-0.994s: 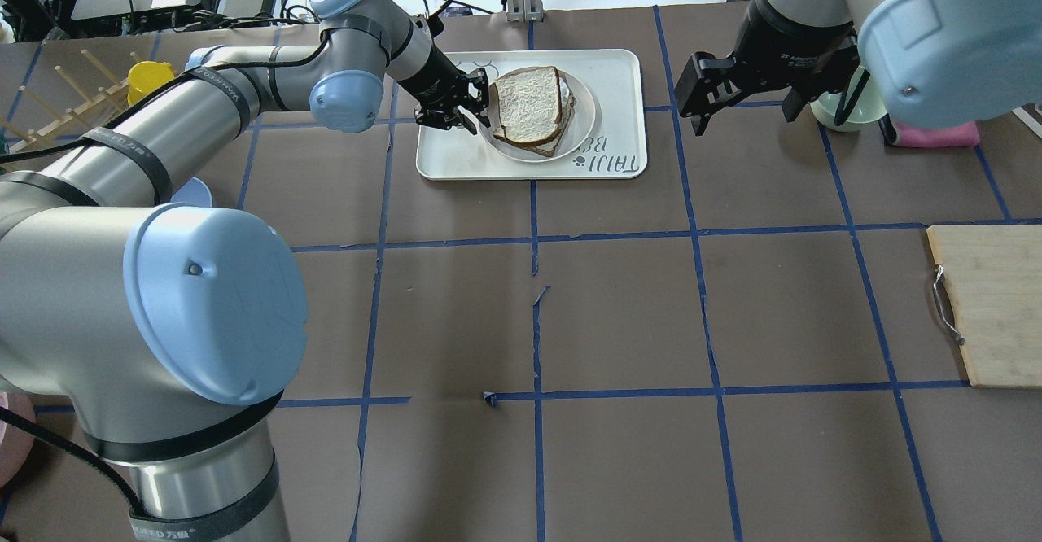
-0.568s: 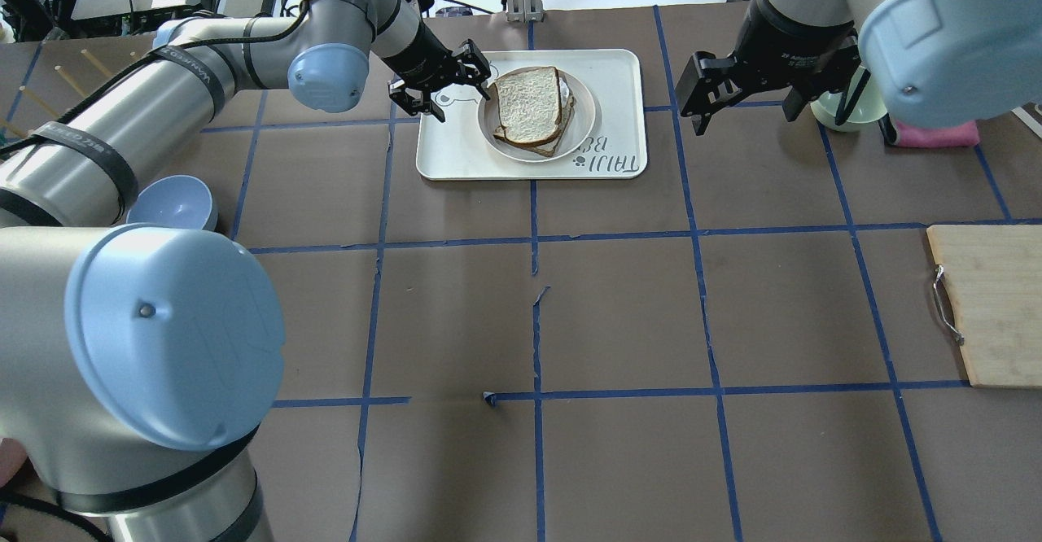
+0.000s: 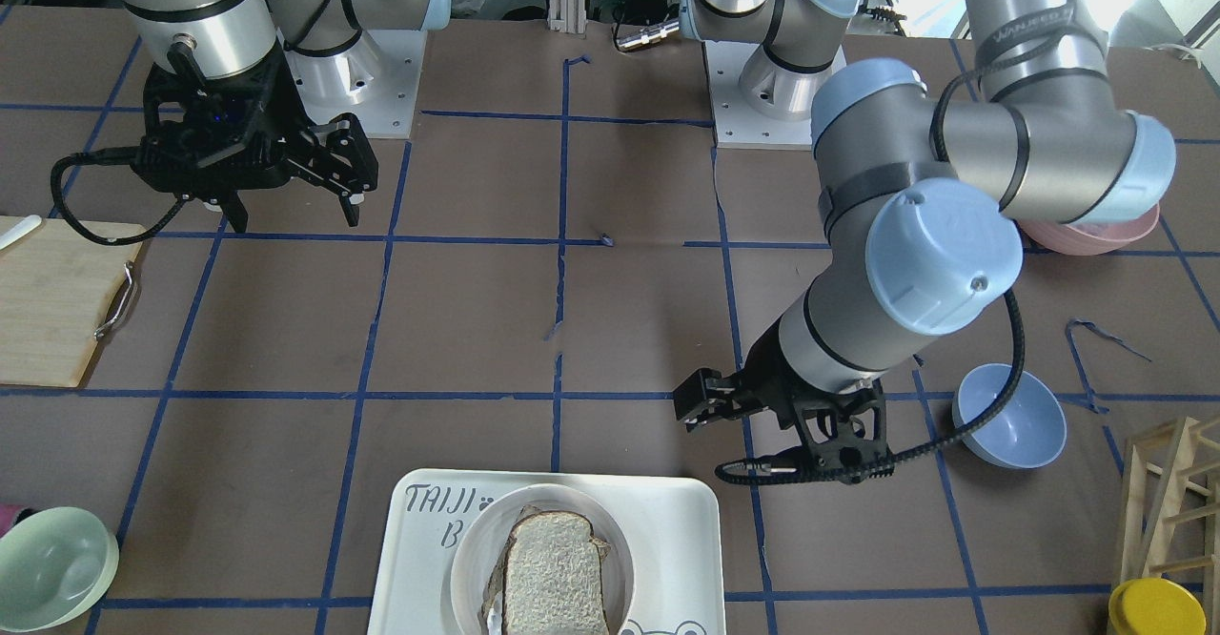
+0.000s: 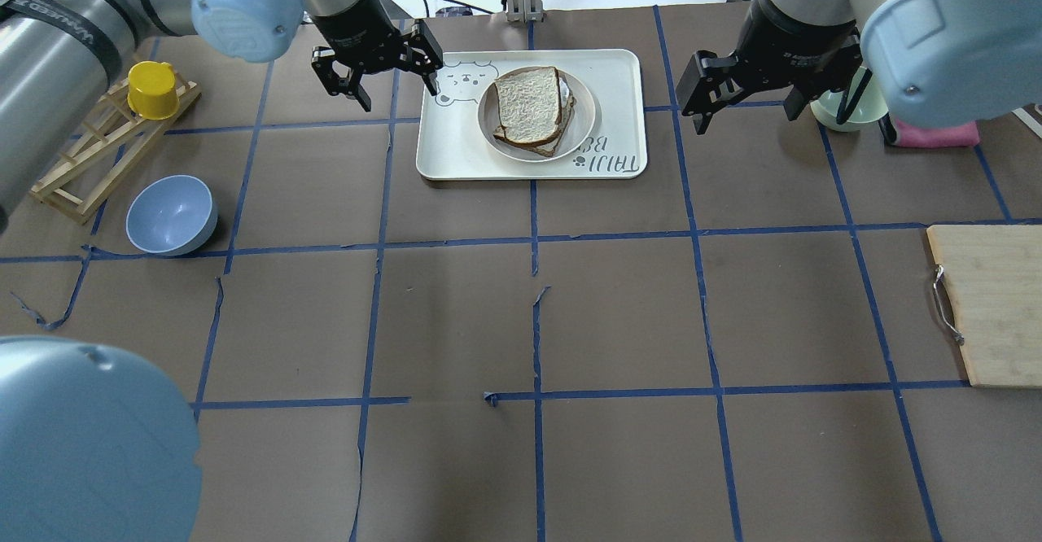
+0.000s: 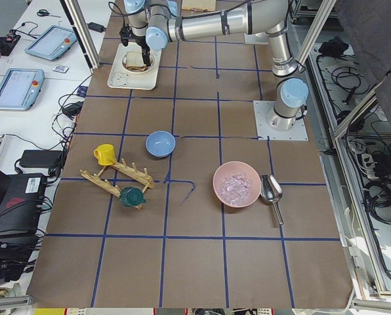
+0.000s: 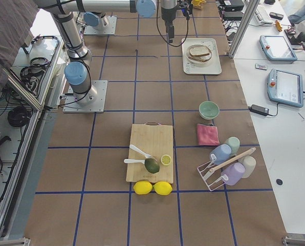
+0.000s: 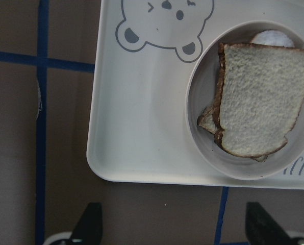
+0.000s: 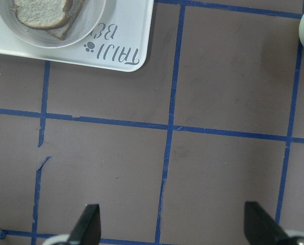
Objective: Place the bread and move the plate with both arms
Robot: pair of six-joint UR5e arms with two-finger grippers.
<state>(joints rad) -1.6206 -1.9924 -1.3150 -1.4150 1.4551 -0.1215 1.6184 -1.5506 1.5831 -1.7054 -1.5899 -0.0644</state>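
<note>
The bread [image 4: 529,105], a pale slice with a dark crust, lies on top of a second slice on the round off-white plate [image 4: 588,115]. The plate sits on the white "TAIJI BEAR" tray [image 4: 620,78]. My left gripper [image 4: 396,90] is open and empty, hovering just left of the tray's far left corner. The left wrist view shows the bread [image 7: 259,102], the plate [image 7: 198,102] and the tray [image 7: 136,127] beyond its open fingers. My right gripper [image 4: 745,115] is open and empty, hovering right of the tray. The right wrist view shows the plate [image 8: 98,15] at its top left.
A pale green bowl [image 4: 847,107] and a pink cloth [image 4: 936,133] lie behind the right arm. A wooden cutting board [image 4: 989,306] is at the right edge. A blue bowl [image 4: 171,215] and a wooden rack with a yellow cup [image 4: 151,90] are on the left.
My left gripper has drawn back from the plate's left rim, moving left and away to beside the tray's corner, and has opened. The bread stays on the plate. The right arm has not moved.
</note>
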